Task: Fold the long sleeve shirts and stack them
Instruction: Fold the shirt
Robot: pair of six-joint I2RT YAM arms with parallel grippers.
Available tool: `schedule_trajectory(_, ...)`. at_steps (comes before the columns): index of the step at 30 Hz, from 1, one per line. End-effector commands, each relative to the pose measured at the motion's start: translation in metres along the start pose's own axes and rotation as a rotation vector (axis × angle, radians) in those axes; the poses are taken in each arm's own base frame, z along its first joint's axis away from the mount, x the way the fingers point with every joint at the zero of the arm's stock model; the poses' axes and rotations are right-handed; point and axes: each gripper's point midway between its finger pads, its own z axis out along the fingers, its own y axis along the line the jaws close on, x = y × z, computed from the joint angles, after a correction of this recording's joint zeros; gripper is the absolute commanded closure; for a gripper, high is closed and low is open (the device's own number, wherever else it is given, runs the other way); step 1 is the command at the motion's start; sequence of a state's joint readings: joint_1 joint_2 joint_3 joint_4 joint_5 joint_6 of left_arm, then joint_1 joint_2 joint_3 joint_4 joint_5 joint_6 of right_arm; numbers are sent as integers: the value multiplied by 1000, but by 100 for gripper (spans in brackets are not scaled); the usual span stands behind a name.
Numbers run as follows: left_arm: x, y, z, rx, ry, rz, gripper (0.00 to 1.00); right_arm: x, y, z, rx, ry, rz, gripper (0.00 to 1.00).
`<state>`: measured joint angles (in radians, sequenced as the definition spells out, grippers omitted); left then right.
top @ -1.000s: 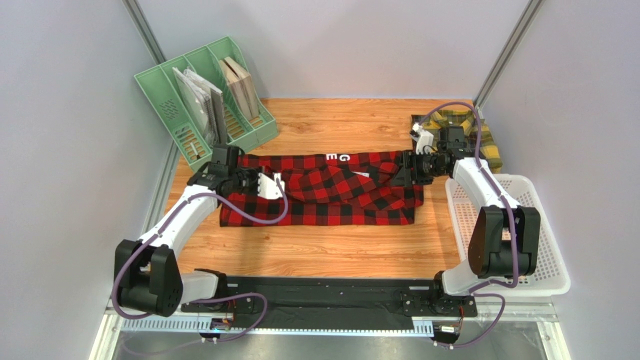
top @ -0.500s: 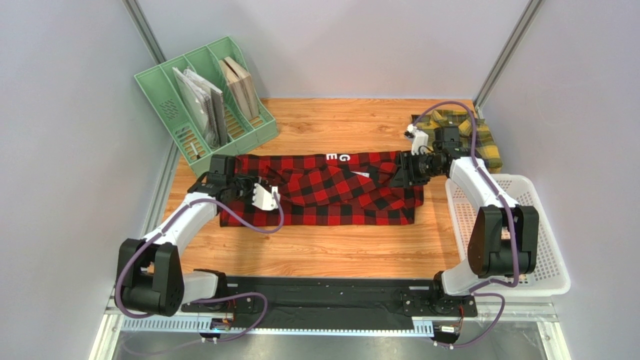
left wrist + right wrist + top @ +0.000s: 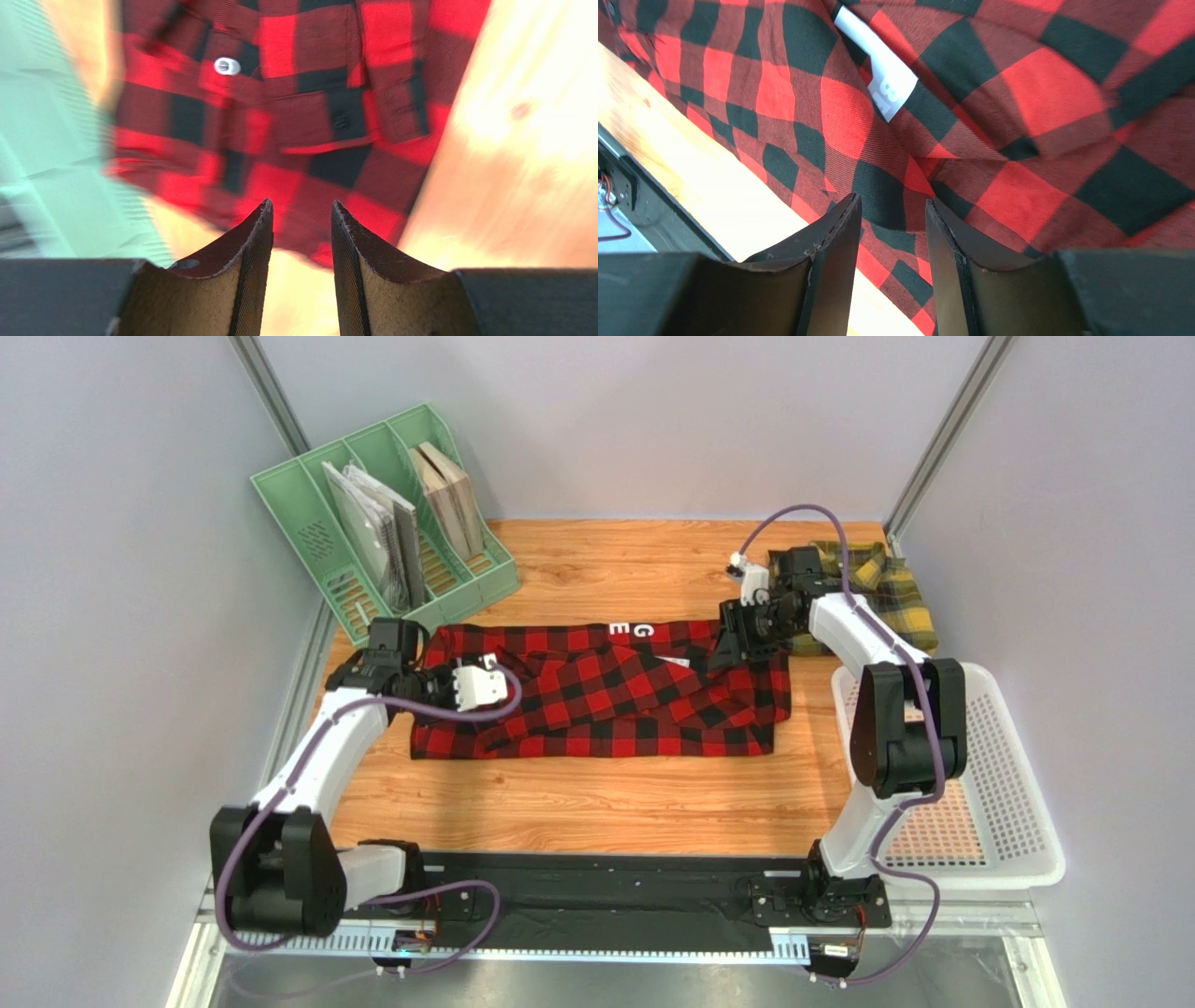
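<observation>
The red-and-black long sleeve shirt (image 3: 617,693) lies spread flat across the middle of the wooden table, with white letters (image 3: 634,632) along its far edge. My left gripper (image 3: 438,679) hovers open over the shirt's left end; in the left wrist view the cuff button (image 3: 226,66) shows beyond my gripper (image 3: 301,204), which holds nothing. My right gripper (image 3: 730,641) stands open just above the shirt's far right corner; the right wrist view shows plaid cloth (image 3: 1018,105) and a white patch (image 3: 878,63) beyond the gripper (image 3: 891,201). The yellow-and-green shirt (image 3: 884,588) lies folded at the back right.
A green file rack (image 3: 379,518) with books stands at the back left, close to my left arm. A white mesh basket (image 3: 982,784) sits at the right edge. Grey walls close in the table on both sides.
My left gripper has opened, let go of the shirt's left end and pulled back to the left. My right arm has swung back and left along the far edge, its jaws narrowing somewhat.
</observation>
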<state>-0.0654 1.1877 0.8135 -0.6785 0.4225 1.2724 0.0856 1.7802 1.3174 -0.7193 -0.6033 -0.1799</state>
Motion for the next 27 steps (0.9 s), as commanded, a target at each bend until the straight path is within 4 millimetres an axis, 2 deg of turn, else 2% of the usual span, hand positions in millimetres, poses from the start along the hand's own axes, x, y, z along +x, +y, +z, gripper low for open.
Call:
schedule_trajectory(1, -7, -23, 9, 169, 52, -538, 59, 5, 5, 7, -14, 24, 2, 56)
schedule_trajectory(5, -12, -37, 24, 288, 86, -857, 63, 13, 4, 5, 0, 27, 8, 55)
schedule_trajectory(9, -14, -27, 37, 294, 82, -1020, 62, 17, 5, -7, 39, 27, -29, 54)
schedule_trajectory(11, -19, -25, 38, 324, 66, -1110, 62, 19, 3, -13, 63, 33, -34, 52)
schedule_trajectory(14, -16, -23, 42, 336, 82, -1218, 61, 27, 0, -24, 77, 50, -23, 49)
schedule_trajectory(16, -16, -21, 46, 335, 90, -1256, 60, 33, -4, -30, 87, 60, -5, 48)
schedule_trajectory(21, 8, -14, 50, 256, 157, -1410, 57, 38, -8, -35, 95, 71, 19, 44)
schedule_trajectory(27, 23, -5, 53, 151, 164, -1419, 52, 49, -14, -30, 106, 101, 23, 41)
